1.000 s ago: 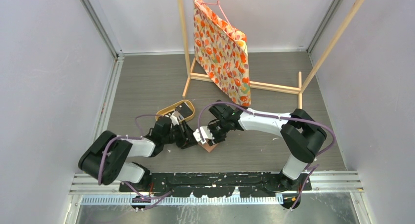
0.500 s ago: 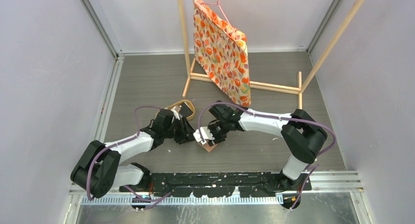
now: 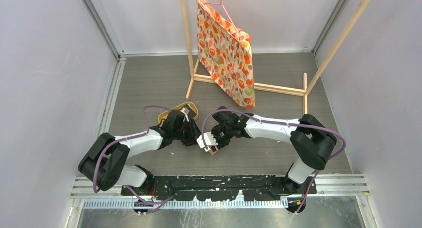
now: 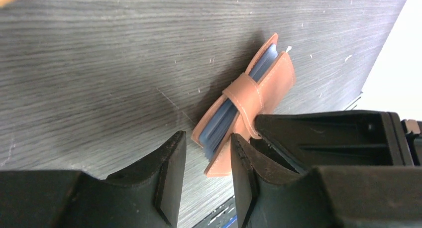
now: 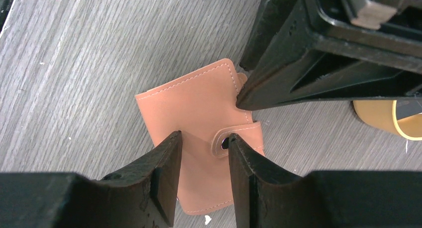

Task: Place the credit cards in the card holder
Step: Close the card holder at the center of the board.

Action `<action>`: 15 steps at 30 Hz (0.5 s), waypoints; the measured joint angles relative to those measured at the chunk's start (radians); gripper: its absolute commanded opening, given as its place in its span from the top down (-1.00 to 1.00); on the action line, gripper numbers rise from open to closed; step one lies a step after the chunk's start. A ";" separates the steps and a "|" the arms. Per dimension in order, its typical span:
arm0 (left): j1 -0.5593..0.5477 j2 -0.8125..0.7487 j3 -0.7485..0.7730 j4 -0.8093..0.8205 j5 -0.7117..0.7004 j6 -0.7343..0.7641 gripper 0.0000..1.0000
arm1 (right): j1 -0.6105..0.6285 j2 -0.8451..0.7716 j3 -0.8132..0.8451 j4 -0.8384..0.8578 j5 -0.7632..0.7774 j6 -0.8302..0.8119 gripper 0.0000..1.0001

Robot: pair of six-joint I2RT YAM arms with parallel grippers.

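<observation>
black left pincer faces right pincer across card holder.

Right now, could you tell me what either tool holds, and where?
Cannot tell: the right tool flanks the snap tab of the holder, the left tool its slotted end; no firm grip shows.

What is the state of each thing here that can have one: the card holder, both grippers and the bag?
Card holder: folded, tab wrapped over its edge, lying on the table.
Left gripper: partly open, tips at the holder's end.
Right gripper: partly open, over the holder's tab.
Bag: hanging from the rack.
</observation>
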 measured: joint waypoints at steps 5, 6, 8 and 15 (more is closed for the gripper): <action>-0.003 0.027 0.036 -0.002 -0.012 0.000 0.10 | 0.003 -0.004 -0.007 0.011 0.006 0.002 0.15; -0.005 0.028 0.041 -0.002 -0.012 0.001 0.08 | 0.004 -0.004 -0.007 0.011 0.007 0.002 0.15; -0.007 0.033 0.050 0.000 -0.015 0.002 0.07 | 0.006 -0.004 -0.008 0.011 0.011 0.002 0.15; -0.009 0.111 0.084 0.002 -0.010 0.013 0.08 | 0.007 -0.004 -0.010 0.014 0.013 0.002 0.15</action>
